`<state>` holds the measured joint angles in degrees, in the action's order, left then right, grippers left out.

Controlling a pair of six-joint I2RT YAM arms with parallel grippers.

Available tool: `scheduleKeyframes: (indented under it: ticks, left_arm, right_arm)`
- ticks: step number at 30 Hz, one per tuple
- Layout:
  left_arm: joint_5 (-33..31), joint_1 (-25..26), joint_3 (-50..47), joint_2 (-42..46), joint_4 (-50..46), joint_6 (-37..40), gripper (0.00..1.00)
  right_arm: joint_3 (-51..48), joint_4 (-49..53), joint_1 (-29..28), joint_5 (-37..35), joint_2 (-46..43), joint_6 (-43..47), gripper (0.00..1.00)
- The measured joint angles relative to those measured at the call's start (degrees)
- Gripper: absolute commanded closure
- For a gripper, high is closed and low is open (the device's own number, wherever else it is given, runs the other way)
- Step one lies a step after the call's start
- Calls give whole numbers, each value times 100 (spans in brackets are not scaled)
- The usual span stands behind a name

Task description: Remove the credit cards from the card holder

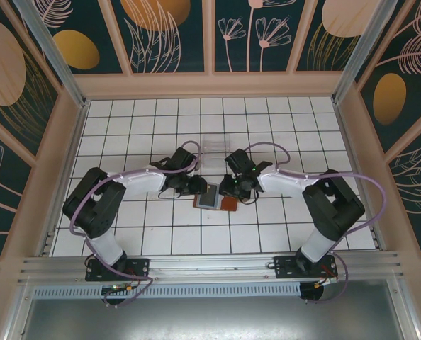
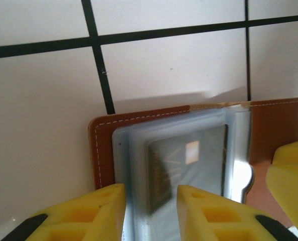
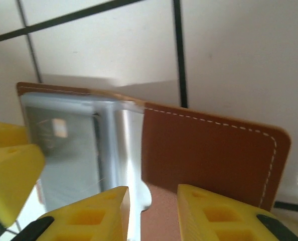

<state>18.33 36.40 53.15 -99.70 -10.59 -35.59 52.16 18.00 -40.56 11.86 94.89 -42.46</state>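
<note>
Cards [image 2: 189, 160] not yet out: one dark one visible through the window of the grey-blue sleeve, seated inside the holder [image 2: 101, 145]. Cannot tell how many more sit behind it. Holder spread open and flat on the table [image 1: 125, 127], lining up, so the opening looks done and all of the pulling looks left to do. Left claw [image 2: 151, 213] low over the sleeve half, jaws part open, nothing pinched between them. Sleeve and card directly beneath the gap and running forward from it, brown rim just outside one finger. Cannot tell whether the tips press on the sleeve or hang just above it. Right claw [image 3: 151, 213] likewise part open and empty, gap set over the line where the sleeve edge meets the bare brown flap. Flap under and beyond one finger, sleeve with the card beyond the other, close to the left claw's yellow finger. From above, holder between the two claws, both tips at or just beside it, one claw to each half. Clear stand [image 1: 215, 150] beyond both claws, apart from the holder. Judged early in the task, with nothing extracted. Likely remaining: a grip on a card edge, a slide out of the sleeve while the other claw pins the holder, then the same for any further cards.
</note>
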Motion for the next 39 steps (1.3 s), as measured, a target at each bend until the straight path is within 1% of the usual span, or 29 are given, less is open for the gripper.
scheduleKeyframes:
  ticks: [7, 18, 28, 39]
  left_arm:
    - [-26, 0, -70, -11, 107, -9, 69]
    - [-17, 0, -389, 98, 557, -225, 70]
    - [-15, -2, -492, 120, 734, -267, 72]
    - [-13, -2, -551, 144, 804, -289, 73]
  right_arm:
    - [-127, -278, 76, 0, 140, 70, 69]
    - [-111, -330, 87, -72, 136, 166, 69]
    - [-72, -608, 79, 498, -24, 118, 69]
    - [46, -763, -17, 732, 179, 37, 70]
